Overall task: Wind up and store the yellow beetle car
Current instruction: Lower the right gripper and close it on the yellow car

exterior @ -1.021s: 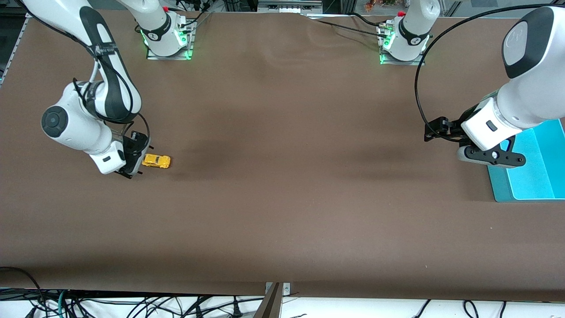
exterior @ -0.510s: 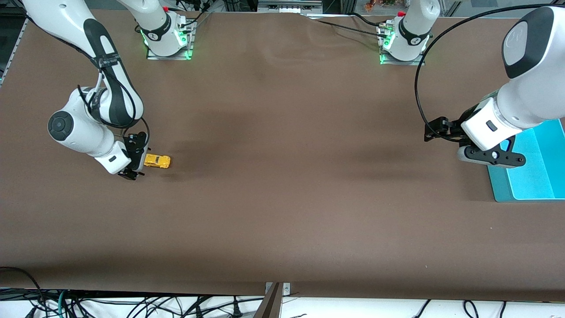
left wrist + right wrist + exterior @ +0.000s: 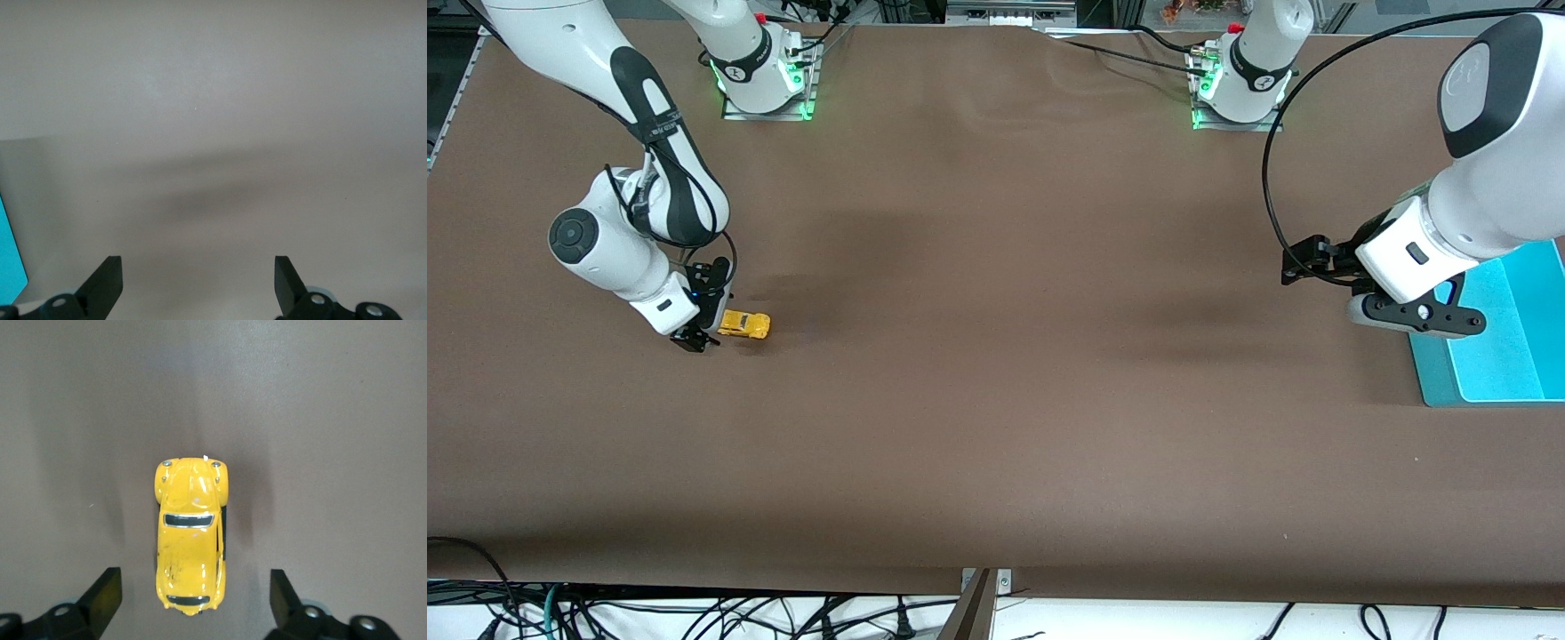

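Note:
The yellow beetle car (image 3: 744,324) stands on its wheels on the brown table near the right arm's end. In the right wrist view the car (image 3: 191,533) lies lengthwise, its rear end reaching in between the fingertips without touching them. My right gripper (image 3: 704,331) is open, low over the table, at the car's end that faces the right arm's end of the table; it also shows in the right wrist view (image 3: 193,600). My left gripper (image 3: 1303,265) is open and empty and waits beside the teal tray; in the left wrist view the gripper (image 3: 198,283) has bare table between its fingers.
A teal tray (image 3: 1485,356) lies at the left arm's end of the table; a sliver of it shows in the left wrist view (image 3: 10,250). The two arm bases stand along the table's farthest edge.
The right arm has moved toward the car, bringing its open gripper up to the car's end. The car and the left arm have not moved.

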`<action>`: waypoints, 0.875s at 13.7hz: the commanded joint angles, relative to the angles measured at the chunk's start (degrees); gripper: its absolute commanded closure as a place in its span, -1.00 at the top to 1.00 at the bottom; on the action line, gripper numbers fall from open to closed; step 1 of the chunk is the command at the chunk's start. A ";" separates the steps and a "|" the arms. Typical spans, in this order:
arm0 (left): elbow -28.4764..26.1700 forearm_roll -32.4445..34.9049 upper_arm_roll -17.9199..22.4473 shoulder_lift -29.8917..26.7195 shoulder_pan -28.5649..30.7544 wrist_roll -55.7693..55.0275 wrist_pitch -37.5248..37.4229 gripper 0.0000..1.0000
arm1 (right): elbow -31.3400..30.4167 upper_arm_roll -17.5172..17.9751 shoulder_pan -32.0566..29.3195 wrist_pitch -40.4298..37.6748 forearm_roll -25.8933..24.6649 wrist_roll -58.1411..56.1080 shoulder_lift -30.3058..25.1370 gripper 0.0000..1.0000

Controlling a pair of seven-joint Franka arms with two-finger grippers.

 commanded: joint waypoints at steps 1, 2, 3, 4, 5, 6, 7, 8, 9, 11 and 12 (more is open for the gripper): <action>1.69 -1.81 0.00 0.80 0.26 -0.12 -0.76 1.00 | -0.66 1.38 -0.25 2.23 1.37 -1.29 0.26 0.73; 1.69 -1.81 0.00 0.80 0.26 -0.12 -0.76 1.00 | -0.66 1.65 -0.25 2.58 1.37 -1.29 0.52 0.66; 1.69 -1.81 0.00 0.80 0.26 -0.12 -0.76 1.00 | -0.66 2.17 -0.16 3.02 1.37 -1.20 0.69 0.60; 1.69 -1.81 0.00 0.80 0.26 -0.12 -0.76 1.00 | -0.66 2.35 -0.25 3.63 1.46 -1.12 0.96 0.50; 1.69 -1.89 0.00 0.80 0.26 -0.12 -0.76 1.00 | -0.57 2.35 -0.25 3.73 1.55 -1.20 1.13 0.31; 1.69 -1.89 0.00 0.80 0.26 -0.12 -0.76 1.00 | -0.57 2.35 -0.25 3.73 1.46 -1.20 1.14 0.11; 1.69 -1.89 0.00 0.80 0.26 -0.12 -0.76 1.00 | -0.57 2.70 -0.25 3.64 1.46 -1.20 1.05 -0.20; 1.69 -1.81 0.00 0.80 0.26 -0.12 -0.76 1.00 | -0.57 3.14 -0.25 3.55 1.46 -1.29 0.87 -0.48; 1.69 -1.89 0.00 0.80 0.26 -0.12 -0.76 1.00 | -0.57 3.23 -0.25 3.29 1.46 -1.29 0.44 -0.71; 1.69 -1.81 0.00 0.80 0.26 -0.12 -0.76 1.00 | -0.48 5.42 -0.16 2.85 1.37 -1.38 -1.14 -0.79; 1.69 -1.89 0.00 0.80 0.26 -0.12 -0.76 1.00 | -0.31 6.47 -0.07 1.89 1.37 -0.94 -2.11 -0.79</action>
